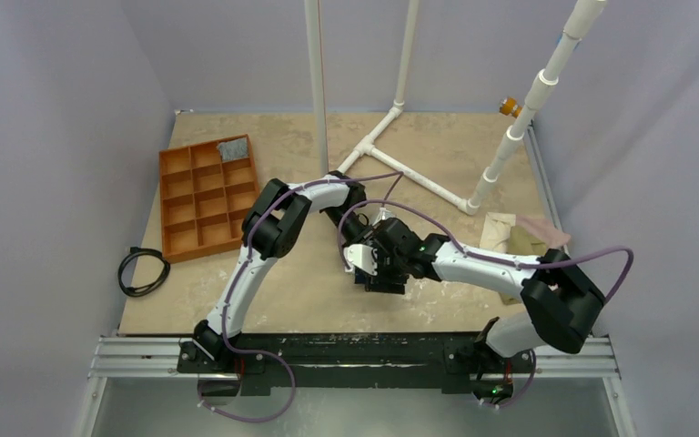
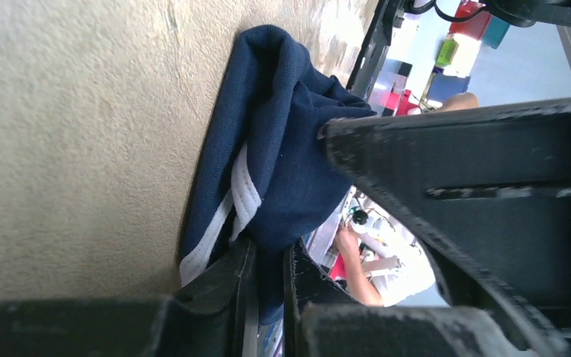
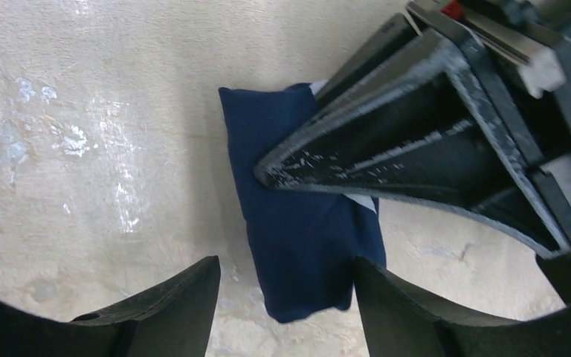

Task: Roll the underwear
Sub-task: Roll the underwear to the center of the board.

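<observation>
The underwear (image 3: 305, 230) is a navy-blue bundle with a thin white trim, lying folded on the beige tabletop (image 3: 82, 186). In the left wrist view the underwear (image 2: 275, 149) rises from the table, and my left gripper (image 2: 270, 251) is shut on its lower fold. My right gripper (image 3: 284, 262) is open, with one finger on each side of the bundle's near end and neither clearly touching it. The left gripper's black fingers (image 3: 416, 134) lie across the bundle's far part. From above, both grippers meet at mid-table (image 1: 375, 264) and hide the cloth.
An orange compartment tray (image 1: 207, 196) sits at the left with a grey cloth (image 1: 233, 148) in a far cell. A black cable (image 1: 143, 270) lies by the table's left edge. White pipes (image 1: 419, 177) stand at the back. Pale and olive cloths (image 1: 519, 235) lie at the right.
</observation>
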`<state>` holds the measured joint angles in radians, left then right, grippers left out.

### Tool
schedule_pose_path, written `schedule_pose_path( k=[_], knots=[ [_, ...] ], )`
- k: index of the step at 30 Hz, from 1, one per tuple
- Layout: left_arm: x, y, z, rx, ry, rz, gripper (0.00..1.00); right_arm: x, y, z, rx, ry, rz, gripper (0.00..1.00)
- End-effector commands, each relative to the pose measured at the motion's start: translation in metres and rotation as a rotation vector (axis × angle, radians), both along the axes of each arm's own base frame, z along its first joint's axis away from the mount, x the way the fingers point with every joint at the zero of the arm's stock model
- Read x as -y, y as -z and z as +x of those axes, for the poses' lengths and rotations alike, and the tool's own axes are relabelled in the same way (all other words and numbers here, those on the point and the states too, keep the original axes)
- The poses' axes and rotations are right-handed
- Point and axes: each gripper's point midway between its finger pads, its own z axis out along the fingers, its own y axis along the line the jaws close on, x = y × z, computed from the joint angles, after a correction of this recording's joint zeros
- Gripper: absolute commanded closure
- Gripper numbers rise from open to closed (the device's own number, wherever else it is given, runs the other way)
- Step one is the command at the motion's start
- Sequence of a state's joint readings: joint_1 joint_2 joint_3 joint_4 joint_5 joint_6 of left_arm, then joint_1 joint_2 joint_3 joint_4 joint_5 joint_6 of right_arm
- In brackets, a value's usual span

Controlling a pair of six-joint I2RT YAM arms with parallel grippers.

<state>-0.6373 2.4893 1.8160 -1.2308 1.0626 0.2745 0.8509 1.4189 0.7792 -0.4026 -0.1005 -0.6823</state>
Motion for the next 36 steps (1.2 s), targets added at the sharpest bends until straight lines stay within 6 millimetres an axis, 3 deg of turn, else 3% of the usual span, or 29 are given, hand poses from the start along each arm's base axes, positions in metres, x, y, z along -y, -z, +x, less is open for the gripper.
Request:
schedule_pose_path(
  k=[1,7,10,14,17,22,30,36],
  knots=[
    [-0.021,0.054,0.009,0.156,0.108,0.097,1.00,-0.010,0.006,0.008,0.058,-0.022,-0.018,0.37],
    [-0.022,0.054,0.008,0.153,0.110,0.098,1.00,-0.010,0.024,0.010,0.045,-0.033,-0.070,0.47],
    [-0.022,0.053,0.008,0.155,0.112,0.093,1.00,-0.007,0.032,0.008,0.023,-0.039,-0.094,0.57],
    [-0.022,0.049,0.009,0.169,0.111,0.086,1.00,-0.004,0.040,-0.002,-0.031,-0.051,-0.116,0.82],
    [-0.021,0.044,0.013,0.204,0.100,0.088,0.92,0.001,0.044,-0.012,-0.090,-0.054,-0.140,1.00],
    [-0.024,0.026,0.022,0.280,0.083,0.070,0.77,0.013,0.045,-0.033,-0.188,-0.053,-0.180,1.00],
    [-0.035,-0.001,0.047,0.357,0.014,0.050,0.55,0.017,0.038,-0.045,-0.234,-0.034,-0.171,1.00],
    [-0.044,-0.012,0.053,0.376,-0.010,0.040,0.47,0.019,0.041,-0.052,-0.269,-0.025,-0.170,1.00]
  ],
)
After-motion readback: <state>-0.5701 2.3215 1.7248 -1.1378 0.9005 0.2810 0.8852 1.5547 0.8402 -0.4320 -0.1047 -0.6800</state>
